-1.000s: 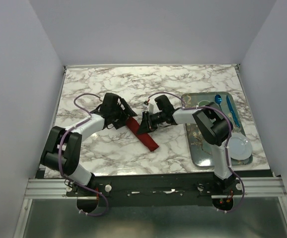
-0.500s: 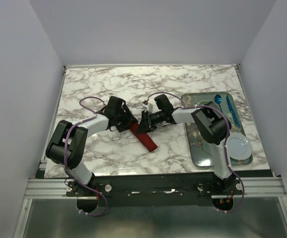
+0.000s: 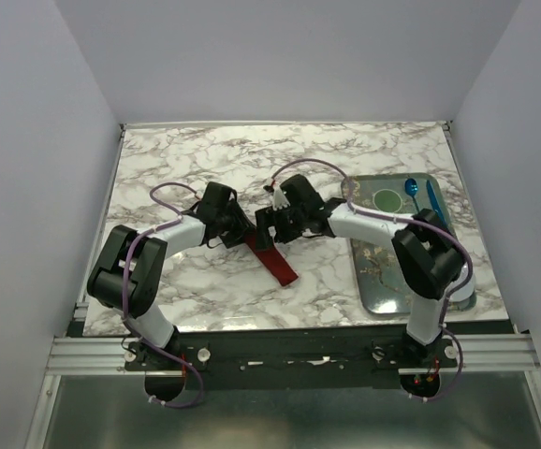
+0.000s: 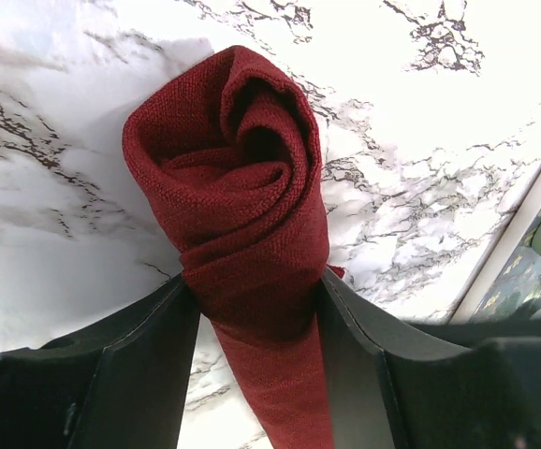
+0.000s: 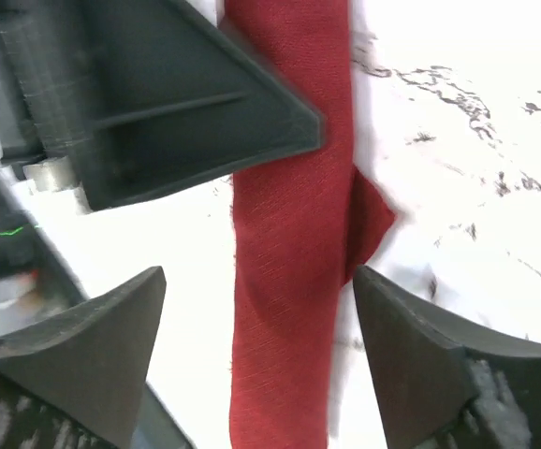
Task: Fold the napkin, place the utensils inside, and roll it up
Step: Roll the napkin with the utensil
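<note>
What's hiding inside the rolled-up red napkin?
Looking into the open end of the napkin, only swirled folds of red cloth show. No gold utensils peek out. Anything deeper in the roll is covered by cloth, so I cannot tell.

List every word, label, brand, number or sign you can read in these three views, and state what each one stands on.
None can be read in any view. The napkin is plain dark red, the table shows only marble veins, and the tray bears no legible marking.

Dark red napkin [image 4: 242, 196]; grey-veined white marble table [image 3: 205, 159]
</note>
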